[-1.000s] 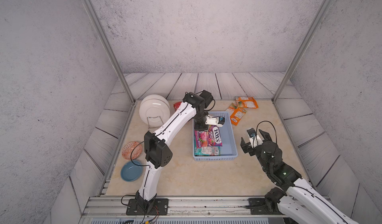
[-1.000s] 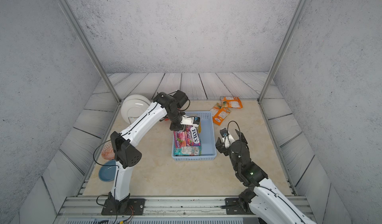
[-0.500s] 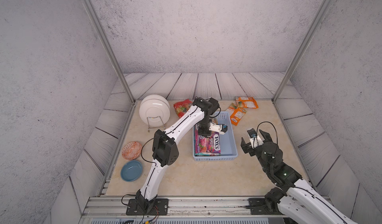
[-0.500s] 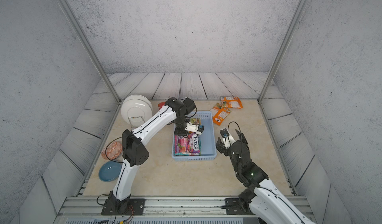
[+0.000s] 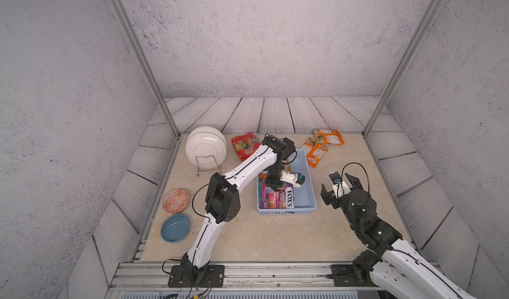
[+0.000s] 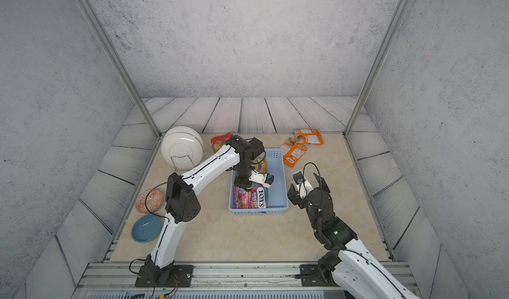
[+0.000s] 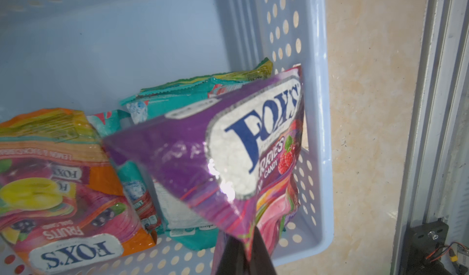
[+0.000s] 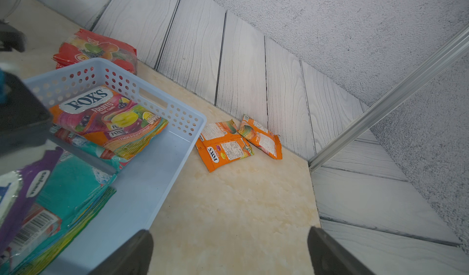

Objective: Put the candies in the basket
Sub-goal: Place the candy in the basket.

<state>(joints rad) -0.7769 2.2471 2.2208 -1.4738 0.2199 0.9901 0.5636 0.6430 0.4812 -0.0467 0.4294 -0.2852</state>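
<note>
My left gripper (image 7: pixel 243 248) is shut on a corner of a purple FOX'S candy bag (image 7: pixel 203 159), which hangs tilted over the pale blue basket (image 5: pixel 303 198). Under it in the basket lie an orange-pink FOX'S bag (image 7: pixel 58 190) and teal bags (image 7: pixel 182 93). In both top views the purple bag (image 6: pixel 252 198) covers the basket's near left part. Outside the basket, a red bag (image 5: pixel 245 146) lies behind it and two orange bags (image 5: pixel 329 137) (image 5: pixel 316 153) lie at the back right. My right gripper (image 5: pixel 340 188) hovers open and empty to the right of the basket.
White plates (image 5: pixel 206 146) stand in a wire rack at the back left. A patterned orange bowl (image 5: pixel 175 201) and a blue bowl (image 5: pixel 175 228) sit at the left edge. Metal posts stand at the back corners and a rail runs along the front.
My left gripper has carried the purple bag from the basket's far end toward its near end and lower. The red bag behind the arm is now uncovered. The right arm has not moved.
</note>
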